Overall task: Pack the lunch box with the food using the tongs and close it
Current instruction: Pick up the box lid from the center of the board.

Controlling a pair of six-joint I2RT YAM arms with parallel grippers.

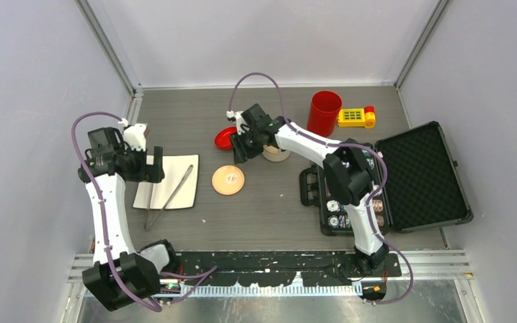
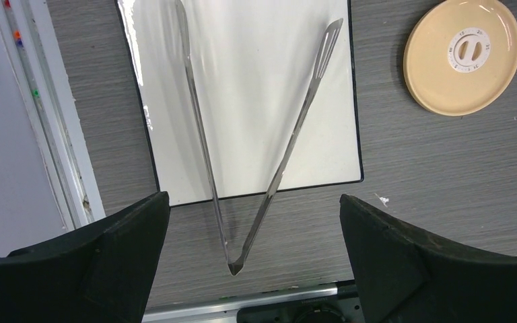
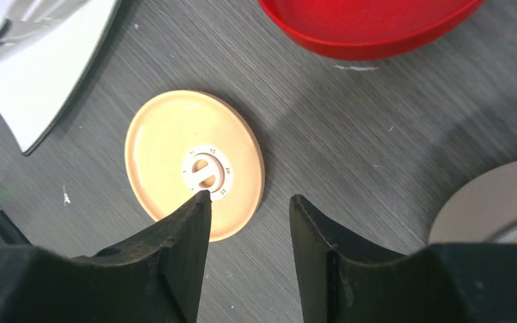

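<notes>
Pale walls close three sides of a gray wood-grain table [image 1: 269,215], so the free room is mostly in the middle and toward the near edge.

At the left, the left gripper [image 2: 252,269] hangs over the tongs [image 2: 276,171] with its jaws spread wide and holding nothing. The joined end of the tongs lies between the fingers, just off the near edge of a white tray [image 2: 256,101]. The two arms fan out over the tray. I judge the tongs to be light, stiff, springy and smooth, so they may slip or turn. The best hold seems to be across both arms a little above the joint. They lie flat, so the fingers must come down very near the table.

Next is the tan lid [image 1: 228,180], flat on the table, thin and probably hard to lift by its rim. The right gripper [image 3: 249,249] hovers between the lid and the lunch box [image 1: 276,155], with its jaws about half apart and nothing between them. A red bowl [image 1: 225,138] sits behind the lid. I cannot see the food in any view.

The lunch box has its lid off and is partly hidden by the arm. It looks light and may slide if pushed. Farther right, a red cup [image 1: 324,112], a yellow toy [image 1: 357,118] and an open black case [image 1: 421,175] narrow the room on that side.
</notes>
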